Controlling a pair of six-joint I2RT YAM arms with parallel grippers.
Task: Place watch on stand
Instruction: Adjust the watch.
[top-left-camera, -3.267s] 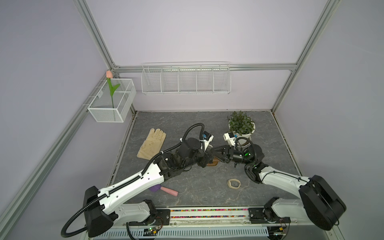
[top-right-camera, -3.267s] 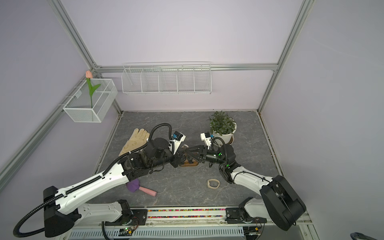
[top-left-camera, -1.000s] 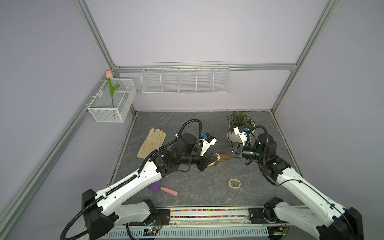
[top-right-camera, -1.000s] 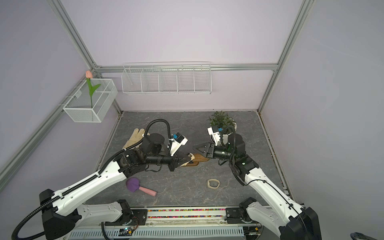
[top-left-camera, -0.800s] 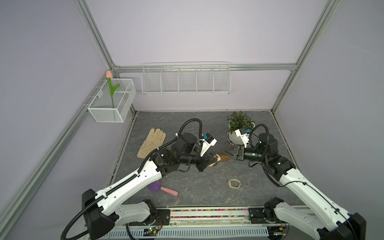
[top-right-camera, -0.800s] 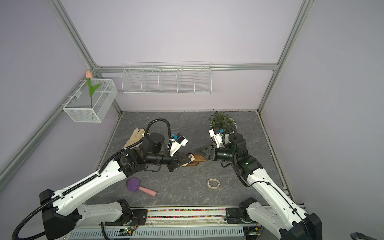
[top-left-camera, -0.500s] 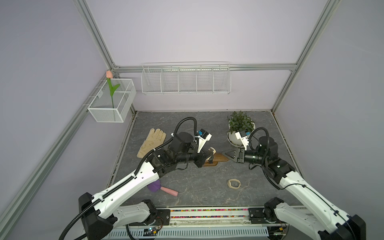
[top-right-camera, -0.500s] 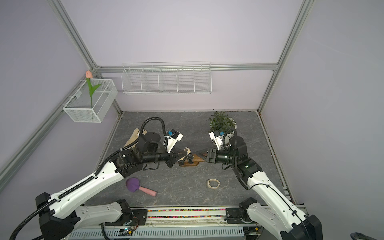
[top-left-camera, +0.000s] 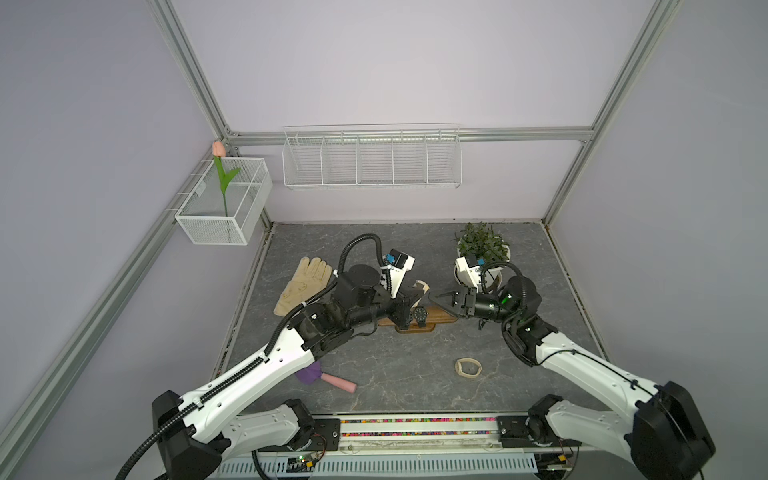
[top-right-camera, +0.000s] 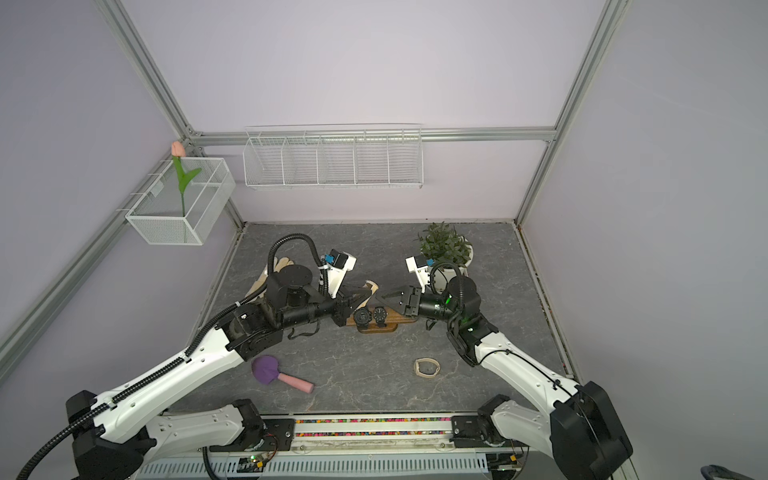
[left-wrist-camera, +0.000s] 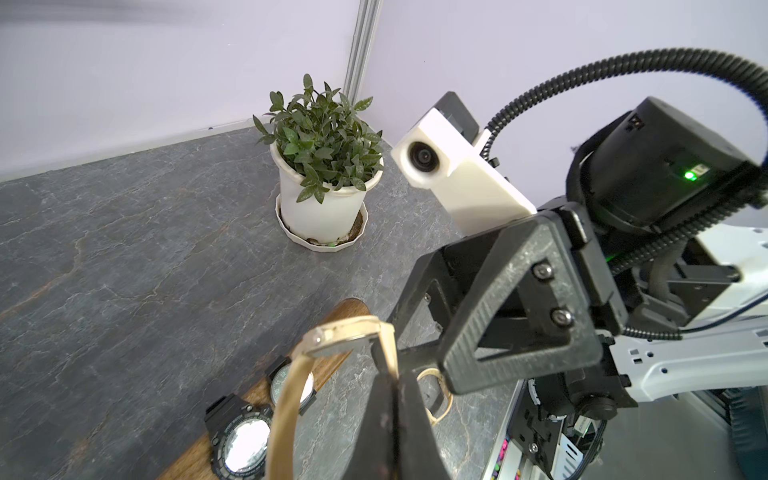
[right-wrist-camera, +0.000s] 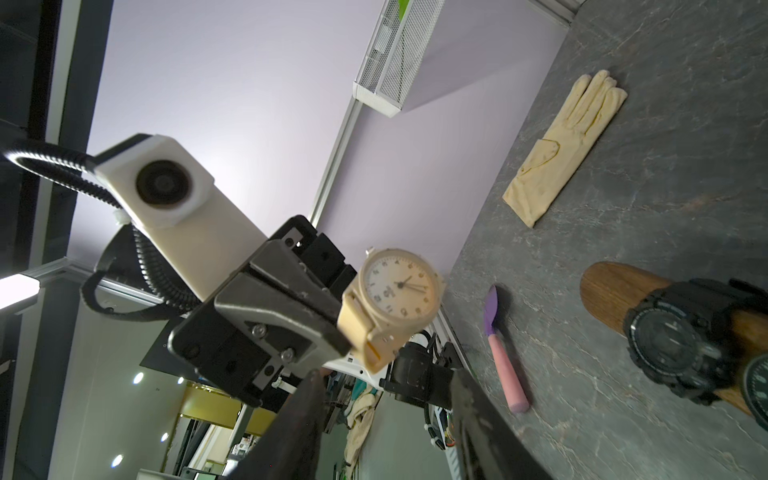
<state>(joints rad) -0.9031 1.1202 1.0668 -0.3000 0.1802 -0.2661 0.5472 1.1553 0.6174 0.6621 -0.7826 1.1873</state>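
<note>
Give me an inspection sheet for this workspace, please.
Surface: grey stone-look tabletop, veined.
Job's things: beige watch held in the air, not yet on the stand; stand carries two black watches.
Clutter: glove, purple scoop, beige band, potted plant.
Grippers: left gripper shut on the beige watch's strap; right gripper open, holding nothing.
Cables: black conduit loops over each wrist.
Surroundings: wire shelf on back wall; mesh basket with tulip.

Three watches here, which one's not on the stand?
The beige watch, pinched by its strap in the left gripper, in the air; both black watches sit on the stand.
</note>
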